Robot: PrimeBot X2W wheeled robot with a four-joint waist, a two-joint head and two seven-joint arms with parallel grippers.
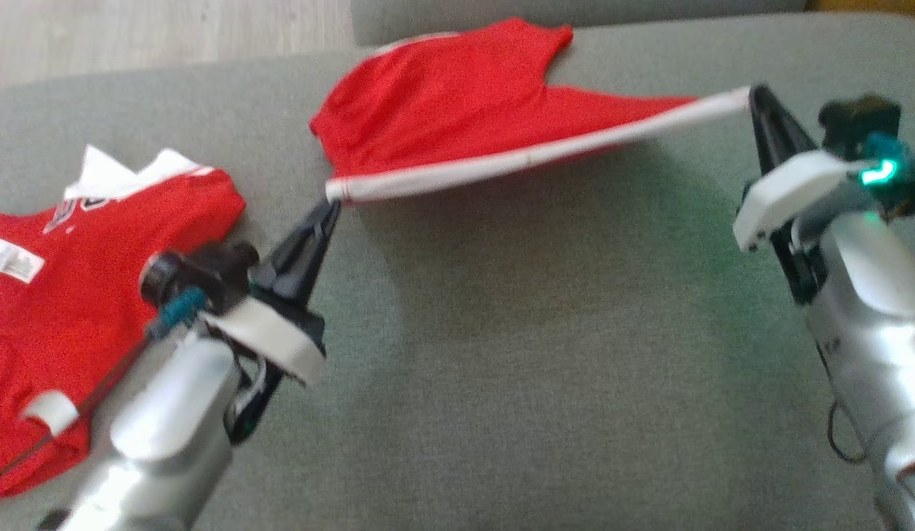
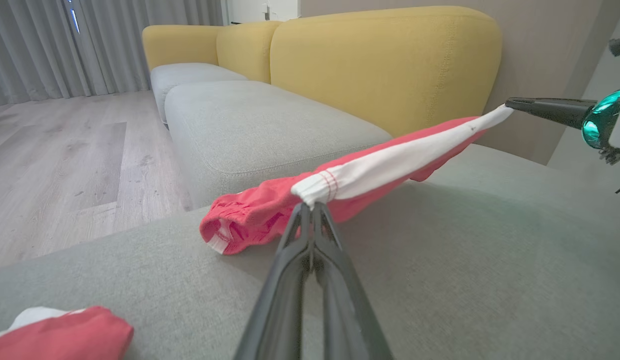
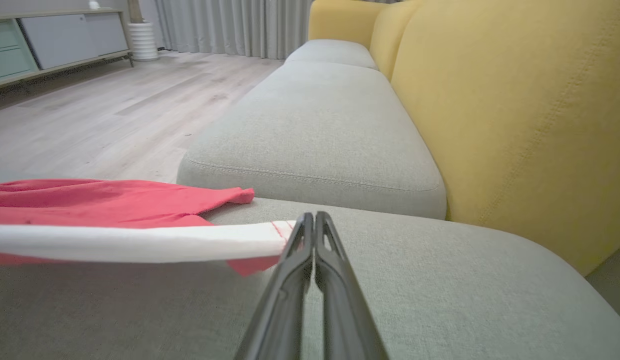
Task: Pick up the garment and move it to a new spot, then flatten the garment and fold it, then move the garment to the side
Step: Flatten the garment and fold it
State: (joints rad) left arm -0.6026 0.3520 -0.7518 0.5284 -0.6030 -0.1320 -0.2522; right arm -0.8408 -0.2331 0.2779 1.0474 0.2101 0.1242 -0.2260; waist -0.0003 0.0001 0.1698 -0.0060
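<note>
- The red garment (image 1: 457, 103) trails on the far part of the grey sofa cushion (image 1: 516, 383), its near edge lifted clear.
- It seems light and limp to me, sagging between holds.
- Its white band (image 1: 531, 156) looks the firmest place to grip.
- My left jaws and right jaws are pressed together, each pinching one end of that band.

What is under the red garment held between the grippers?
Under the lifted white band of the red garment: bare grey cushion, shadowed. Its far part lies on the cushion, hiding that patch.
</note>
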